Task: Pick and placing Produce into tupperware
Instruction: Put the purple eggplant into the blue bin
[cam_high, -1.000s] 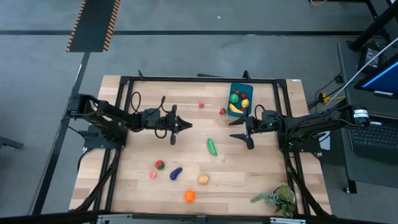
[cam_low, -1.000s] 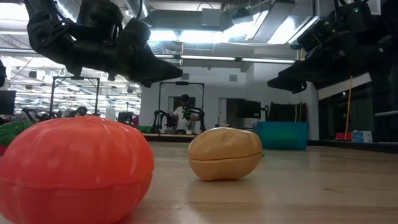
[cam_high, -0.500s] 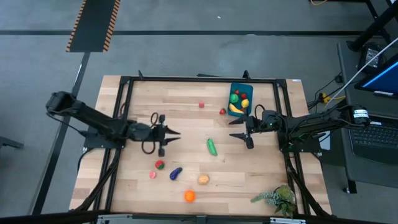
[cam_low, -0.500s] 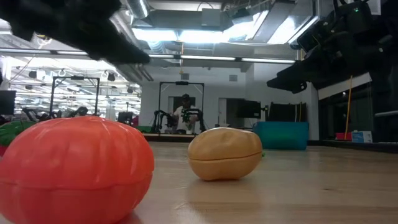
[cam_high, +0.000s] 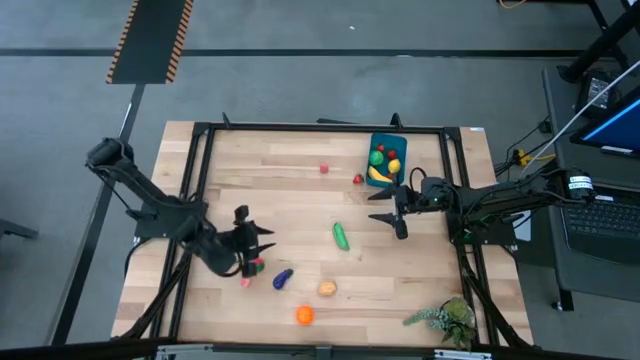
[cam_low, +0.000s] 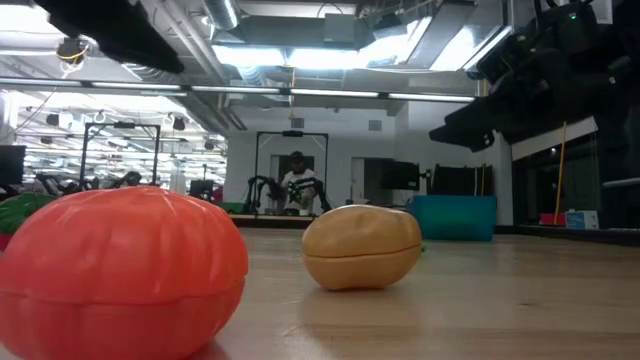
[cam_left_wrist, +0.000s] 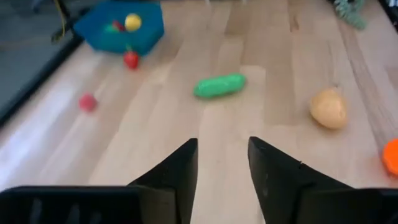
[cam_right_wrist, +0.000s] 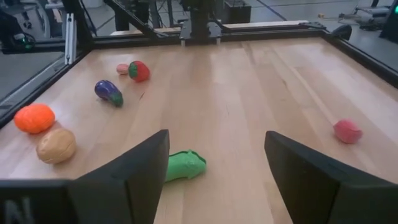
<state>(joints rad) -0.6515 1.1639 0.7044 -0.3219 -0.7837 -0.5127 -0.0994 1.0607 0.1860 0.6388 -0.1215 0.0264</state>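
My left gripper (cam_high: 262, 243) (cam_left_wrist: 222, 163) hangs open over the table's near left part, holding nothing. Just beside it lie a red piece (cam_high: 257, 266), a pink piece (cam_high: 245, 282) and a purple eggplant (cam_high: 283, 279). A green cucumber (cam_high: 341, 236) (cam_left_wrist: 219, 85) lies mid-table. A tan potato (cam_high: 327, 289) and an orange piece (cam_high: 304, 315) rest near the front edge. The blue tupperware (cam_high: 385, 158) at the far right holds several pieces. My right gripper (cam_high: 390, 210) (cam_right_wrist: 217, 155) waits wide open right of the cucumber (cam_right_wrist: 183, 165).
Two small red pieces (cam_high: 324, 168) (cam_high: 358, 179) lie left of the tupperware. A leafy green sprig (cam_high: 445, 320) sits at the near right corner. A black frame (cam_high: 300, 127) runs around the table. Bare wood lies between the cucumber and the far edge.
My left gripper has swung from the table's middle toward the near left, ending beside the red piece, and has moved toward the top left of the low view. Its fingers have parted. No produce has moved.
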